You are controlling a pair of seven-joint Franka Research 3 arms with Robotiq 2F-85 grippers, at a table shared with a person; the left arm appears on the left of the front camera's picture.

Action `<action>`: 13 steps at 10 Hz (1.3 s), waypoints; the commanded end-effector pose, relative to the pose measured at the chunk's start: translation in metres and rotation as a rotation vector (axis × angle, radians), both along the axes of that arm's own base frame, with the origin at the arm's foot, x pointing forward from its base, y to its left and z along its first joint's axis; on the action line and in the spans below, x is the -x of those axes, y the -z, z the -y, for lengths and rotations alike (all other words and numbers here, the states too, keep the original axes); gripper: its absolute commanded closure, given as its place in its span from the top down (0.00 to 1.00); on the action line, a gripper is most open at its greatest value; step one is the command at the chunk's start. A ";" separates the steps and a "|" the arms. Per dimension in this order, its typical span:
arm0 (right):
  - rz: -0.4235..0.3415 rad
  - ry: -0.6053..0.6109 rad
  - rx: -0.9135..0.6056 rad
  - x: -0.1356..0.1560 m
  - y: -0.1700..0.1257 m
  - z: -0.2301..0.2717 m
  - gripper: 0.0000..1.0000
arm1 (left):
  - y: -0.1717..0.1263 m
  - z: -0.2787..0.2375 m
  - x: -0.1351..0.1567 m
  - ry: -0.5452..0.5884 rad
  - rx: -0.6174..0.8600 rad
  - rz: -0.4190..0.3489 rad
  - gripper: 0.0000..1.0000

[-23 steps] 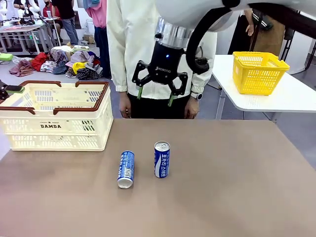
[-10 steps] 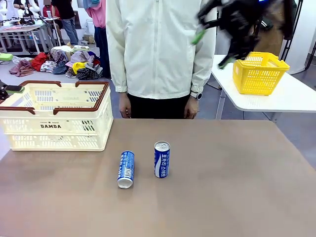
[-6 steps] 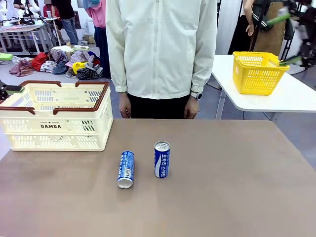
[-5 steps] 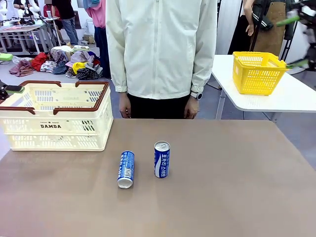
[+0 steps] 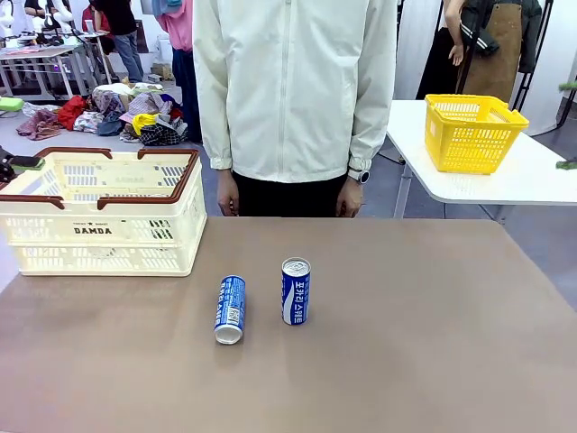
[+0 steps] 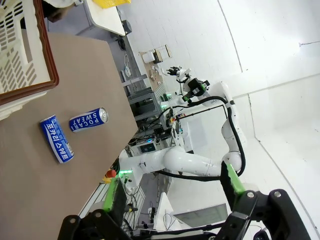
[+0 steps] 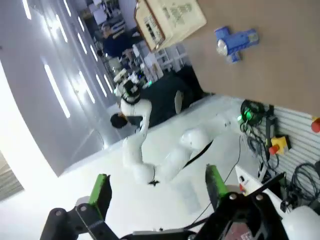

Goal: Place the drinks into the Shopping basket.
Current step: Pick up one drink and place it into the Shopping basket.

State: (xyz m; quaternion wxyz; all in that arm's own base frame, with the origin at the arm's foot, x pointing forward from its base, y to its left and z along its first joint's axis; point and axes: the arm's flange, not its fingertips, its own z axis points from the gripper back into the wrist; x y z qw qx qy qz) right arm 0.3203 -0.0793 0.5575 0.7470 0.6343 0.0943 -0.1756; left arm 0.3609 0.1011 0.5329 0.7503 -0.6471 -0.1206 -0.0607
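The left gripper (image 6: 173,192) has its 2 fingers spread wide with nothing between them. In its own blurred view, the right gripper (image 7: 157,187) looks spread and empty too. On the brown table (image 5: 406,343), 2 drinks sit near the middle. The lying can (image 5: 230,309) is on its side with its bottom towards the robot. Just beside it on the right, not touching, the upright can (image 5: 295,291) stands. Farther back, at the left, is the cream basket (image 5: 99,216), well apart from both cans. A person (image 5: 293,90) stands at the far edge with arms hanging. Beyond, to the right, a yellow basket (image 5: 473,131) sits on a white table (image 5: 532,176).
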 end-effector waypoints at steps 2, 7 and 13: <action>0.000 -0.041 -0.025 -0.001 -0.010 0.001 1.00 | -0.001 0.001 0.002 0.003 0.014 0.009 1.00; 0.000 -0.041 -0.025 -0.001 -0.010 0.001 1.00 | -0.009 0.013 -0.011 -0.151 0.038 -0.177 1.00; 0.000 -0.041 -0.025 -0.001 -0.010 0.001 1.00 | -0.062 0.227 -0.064 -0.024 -0.751 -0.534 1.00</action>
